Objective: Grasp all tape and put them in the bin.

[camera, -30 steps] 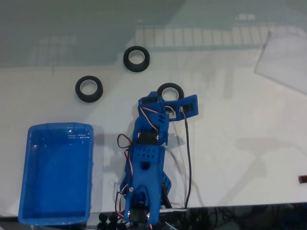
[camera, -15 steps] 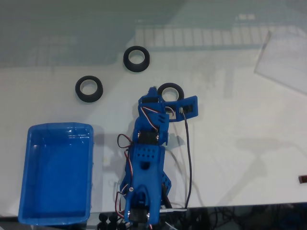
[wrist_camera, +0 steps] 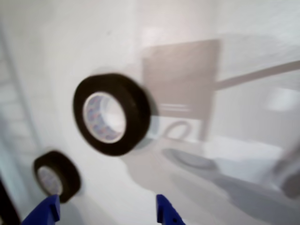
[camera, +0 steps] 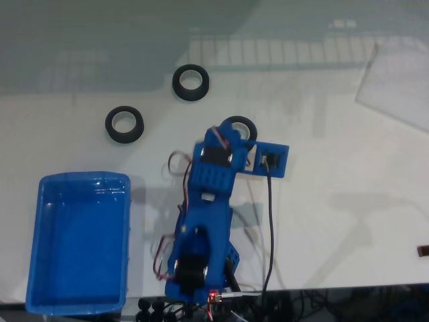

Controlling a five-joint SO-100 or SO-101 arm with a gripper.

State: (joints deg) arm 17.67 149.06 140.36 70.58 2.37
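Three black tape rolls with pale cores lie on the white table. In the fixed view one tape (camera: 190, 82) is at the top, another tape (camera: 125, 125) sits to the left, and a third tape (camera: 245, 124) peeks out from under the blue arm's head. My gripper (camera: 230, 137) hovers just over that third roll. In the wrist view a large tape (wrist_camera: 111, 114) lies ahead of the two blue fingertips (wrist_camera: 44, 211), and a smaller tape (wrist_camera: 56, 175) is at the lower left. The gripper (wrist_camera: 105, 213) is open with nothing between its tips. The blue bin (camera: 47, 201) stands at the lower left.
The blue arm's body (camera: 204, 228) stretches from the table's front edge up the middle, with a black cable (camera: 269, 228) beside it. A clear sheet (camera: 395, 80) lies at the upper right. A small dark object (camera: 423, 251) sits at the right edge.
The arm has leaned forward over the nearest tape roll, covering more of it. Its head has shifted slightly right. The tapes and bin have not moved.
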